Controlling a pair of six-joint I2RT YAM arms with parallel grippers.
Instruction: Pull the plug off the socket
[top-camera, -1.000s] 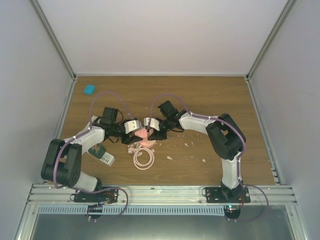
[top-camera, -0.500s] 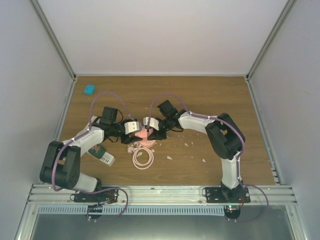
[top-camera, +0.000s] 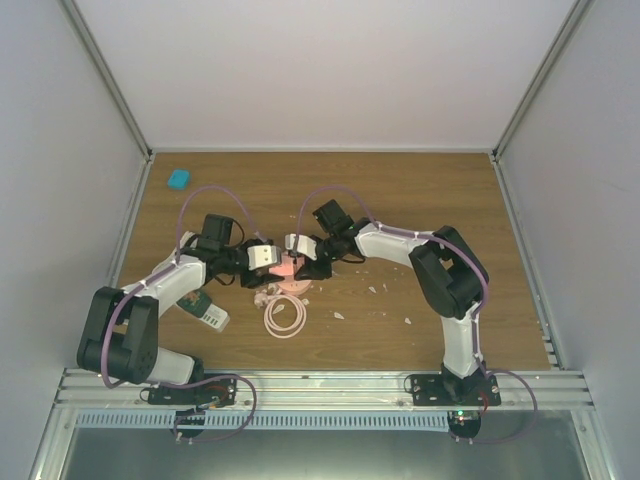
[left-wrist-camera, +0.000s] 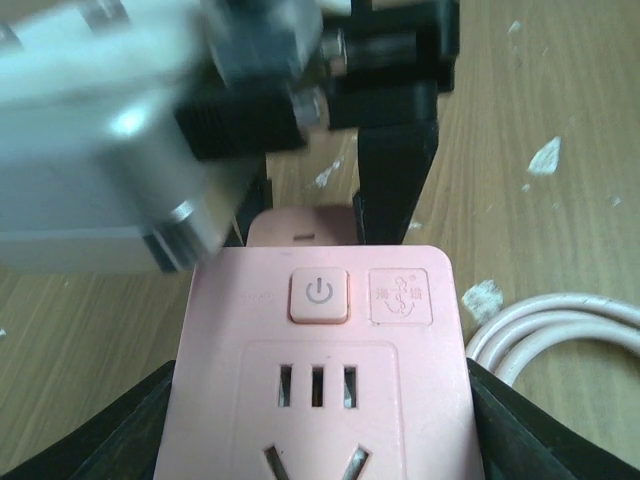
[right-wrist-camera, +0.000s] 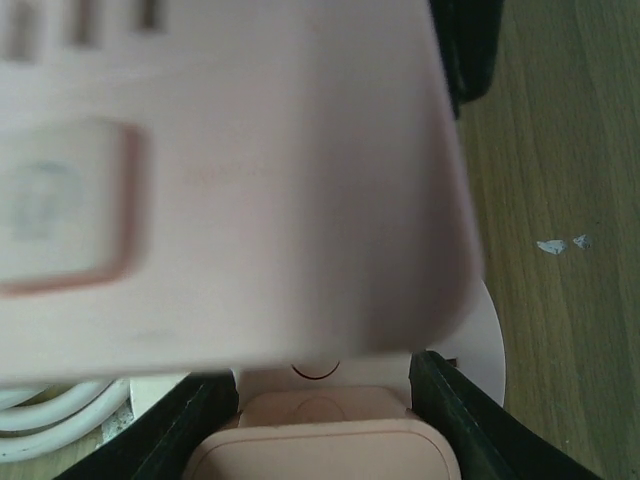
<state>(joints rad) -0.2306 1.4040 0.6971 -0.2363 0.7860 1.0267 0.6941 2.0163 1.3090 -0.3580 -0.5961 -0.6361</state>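
Wooden worktop (top-camera: 430, 210) from above: both arms reached in and met at the middle. The left pincer (top-camera: 275, 263) and right pincer (top-camera: 303, 260) sat nose to nose over the pink socket (top-camera: 289, 268), with its cable (top-camera: 285, 316) coiled just in front. It was too small there to read either grip.

Over to the left wrist: black fingers (left-wrist-camera: 120, 435) pressed against both long sides of the plug, so that pincer was clamped on the body. Beyond the far end, past the power button (left-wrist-camera: 319, 293), sat part of the round socket, with the other arm's black finger right beside it.

Right wrist now: the plug was a pink blur across the top. Part of the socket sat low in frame between two black fingers (right-wrist-camera: 455, 420) that hugged its sides, so closed on it by my reading. Seated or loose, I couldn't tell.

The line that mattered: the plug was in the left pincer, above the round socket. The right arm had the socket, and a straight pull apart looked the call.
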